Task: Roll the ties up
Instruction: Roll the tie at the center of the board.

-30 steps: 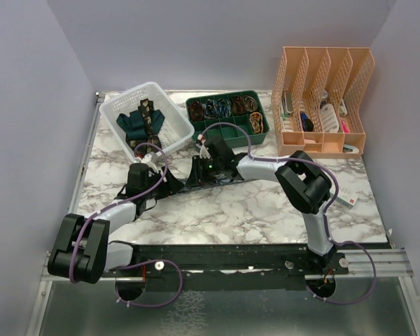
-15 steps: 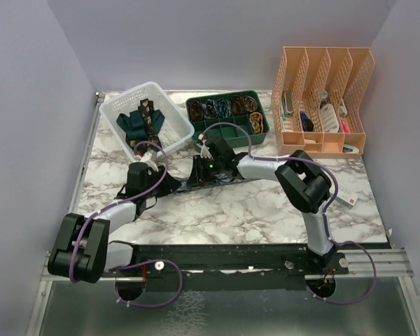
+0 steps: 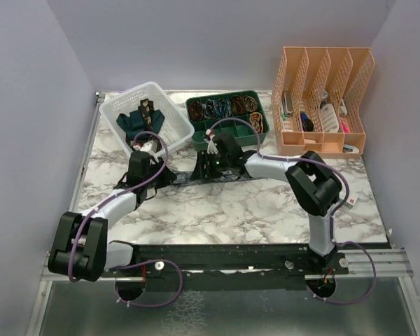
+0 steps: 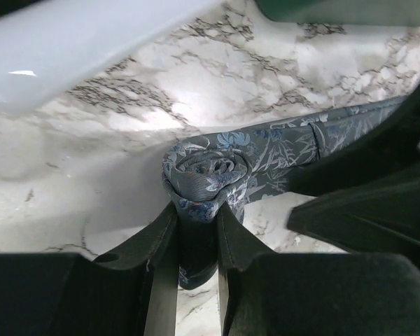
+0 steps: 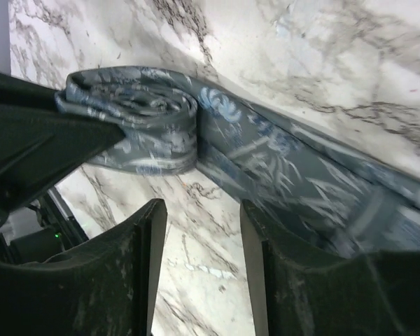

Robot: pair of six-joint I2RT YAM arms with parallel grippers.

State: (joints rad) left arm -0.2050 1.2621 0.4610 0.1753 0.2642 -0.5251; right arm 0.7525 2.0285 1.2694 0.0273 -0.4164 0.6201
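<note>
The marble tabletop (image 3: 252, 210) carries an orange file rack (image 3: 322, 98) at the far right, a white basket (image 3: 136, 91) at the far left and a green tray (image 3: 227, 96) between them. A dark teal tie (image 3: 131, 124) and a black-brown tie (image 3: 147, 112) lie in the basket. The blue-grey tie (image 4: 266, 147) lies on the tabletop just in front of the basket, one end coiled into a roll. The left claw (image 4: 196, 217) is narrow, pinching that roll. The right claw (image 5: 199, 210) stands parted beside the roll, gripping nothing.
</note>
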